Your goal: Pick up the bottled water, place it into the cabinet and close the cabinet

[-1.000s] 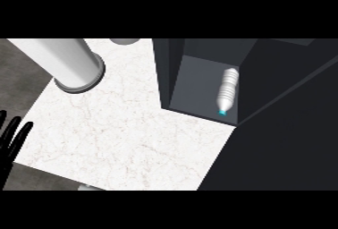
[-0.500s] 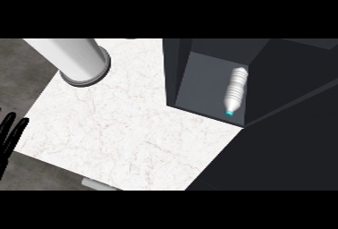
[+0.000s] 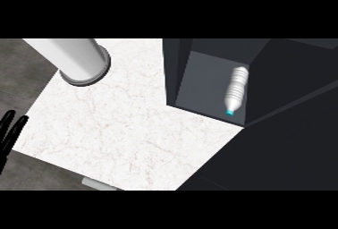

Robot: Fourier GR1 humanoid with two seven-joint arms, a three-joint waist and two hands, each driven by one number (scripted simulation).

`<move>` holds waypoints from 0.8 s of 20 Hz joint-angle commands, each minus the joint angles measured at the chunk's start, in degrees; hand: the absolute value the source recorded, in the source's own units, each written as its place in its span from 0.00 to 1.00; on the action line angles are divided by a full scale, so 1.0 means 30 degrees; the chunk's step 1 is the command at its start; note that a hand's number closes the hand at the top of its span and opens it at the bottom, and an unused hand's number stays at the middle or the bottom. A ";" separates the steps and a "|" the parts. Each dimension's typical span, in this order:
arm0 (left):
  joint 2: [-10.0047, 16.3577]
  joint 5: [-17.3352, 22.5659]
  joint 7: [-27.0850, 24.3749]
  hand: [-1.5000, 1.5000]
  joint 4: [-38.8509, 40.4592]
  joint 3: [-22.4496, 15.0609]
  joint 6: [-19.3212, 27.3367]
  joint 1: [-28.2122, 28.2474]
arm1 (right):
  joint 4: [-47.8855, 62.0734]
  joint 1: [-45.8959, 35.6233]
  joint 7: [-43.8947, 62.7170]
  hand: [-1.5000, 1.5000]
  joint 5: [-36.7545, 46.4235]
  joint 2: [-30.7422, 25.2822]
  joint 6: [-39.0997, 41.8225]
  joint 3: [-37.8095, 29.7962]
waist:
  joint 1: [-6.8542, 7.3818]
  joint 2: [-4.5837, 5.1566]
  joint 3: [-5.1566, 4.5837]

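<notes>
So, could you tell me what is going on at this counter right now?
Nothing is being held. The bottled water lies inside the open cabinet, beside the marble counter. The robot's left hand shows only at the view's left edge, fingers straight, far from the bottle. The right hand is out of view.

counter point(image 3: 132, 129) looked like white marble with faint veins, smooth, low sheen. cabinet point(image 3: 290, 143) was dark, matt, with smooth panels. bottled water point(image 3: 235, 87) was pale ribbed plastic with a teal cap. cylinder point(image 3: 76, 56) was smooth light grey with a soft sheen. floor point(image 3: 26, 67) was mottled grey, rough-looking. left robot hand point(image 3: 10, 132) was matt black.
</notes>
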 commanded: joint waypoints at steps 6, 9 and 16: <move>0.0032 0.0230 0.0139 0.00 0.0205 0.0092 -0.0173 -0.0209 | 0.2887 -0.4164 0.3892 1.00 0.0185 0.1536 -0.1387 -0.0833 | 0.0172 -0.0184 0.0053; -0.0012 0.0053 0.0208 0.00 0.0584 -0.0104 -0.0268 -0.0059 | 0.4098 -0.5643 0.4821 1.00 -0.0147 0.2410 -0.1855 -0.1155 | -0.0001 -0.0261 0.0081; -0.0174 0.0298 0.0250 0.00 0.0745 -0.0101 -0.0352 -0.0281 | 0.8003 -0.9743 0.6871 1.00 -0.0991 0.4523 -0.2772 -0.2169 | -0.0026 -0.0338 0.0181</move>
